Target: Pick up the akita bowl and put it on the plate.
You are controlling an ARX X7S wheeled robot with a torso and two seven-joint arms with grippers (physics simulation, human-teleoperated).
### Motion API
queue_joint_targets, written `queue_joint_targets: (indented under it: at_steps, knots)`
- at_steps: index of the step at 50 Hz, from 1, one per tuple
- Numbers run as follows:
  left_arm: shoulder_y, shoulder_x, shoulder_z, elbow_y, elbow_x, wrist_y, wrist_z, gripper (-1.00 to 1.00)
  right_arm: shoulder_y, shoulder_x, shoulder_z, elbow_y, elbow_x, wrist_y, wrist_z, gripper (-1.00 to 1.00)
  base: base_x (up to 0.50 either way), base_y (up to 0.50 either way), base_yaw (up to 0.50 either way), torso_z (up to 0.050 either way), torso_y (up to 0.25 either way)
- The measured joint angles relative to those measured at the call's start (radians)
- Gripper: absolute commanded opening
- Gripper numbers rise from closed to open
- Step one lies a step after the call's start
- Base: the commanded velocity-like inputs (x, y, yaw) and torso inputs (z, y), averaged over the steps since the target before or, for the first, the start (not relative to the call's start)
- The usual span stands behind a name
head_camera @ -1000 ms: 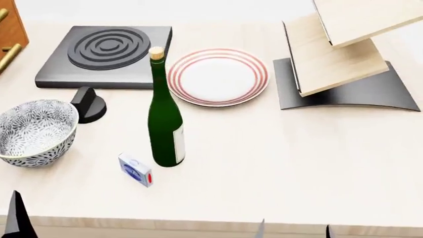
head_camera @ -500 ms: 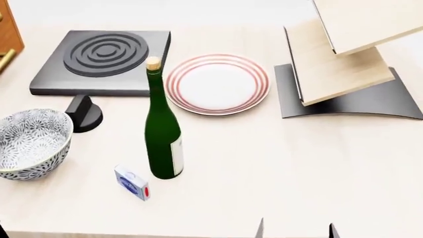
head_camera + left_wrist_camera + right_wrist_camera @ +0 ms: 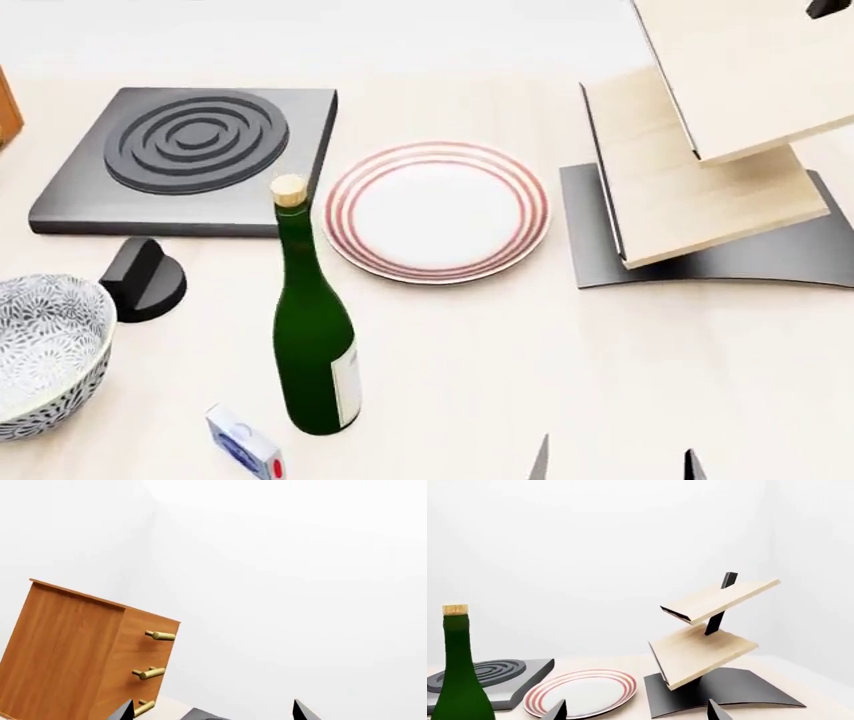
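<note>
At nine o'clock in the head view, cut by the frame edge, the akita bowl (image 3: 43, 352) sits upright and ungrasped on the table (image 3: 534, 360), so the task has not really begun: the pick, the carry and the placing are all left. Just beyond the bowl, toward ten o'clock, lies a black knob (image 3: 140, 283), and behind that the dark burner (image 3: 187, 160). Near six o'clock a small blue-and-white box (image 3: 243, 448) lies beside a tall green bottle (image 3: 314, 340), which stands between the bowl and the plate (image 3: 437, 211) at twelve o'clock; I judge it the main obstacle, calling for a carry over or around it. The plate is bare. At two o'clock stands a tiered wooden rack (image 3: 707, 170). The right gripper (image 3: 617, 462) shows only two fingertips set apart with nothing between them. The left gripper (image 3: 210, 711), seen only in its wrist view, likewise shows parted, empty tips, aimed toward a wooden drawer cabinet (image 3: 87, 655).
</note>
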Motion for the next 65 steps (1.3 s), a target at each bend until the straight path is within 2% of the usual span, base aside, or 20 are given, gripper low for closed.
queue_joint_targets:
  at_steps: [65]
  knots:
    - [-0.006,-0.025,0.033,-0.029,-0.003,0.02,-0.03,1.0,0.021,0.026,-0.036,0.036,0.013,-0.009,0.03,1.0,0.26,-0.05,0.0,0.0,0.0]
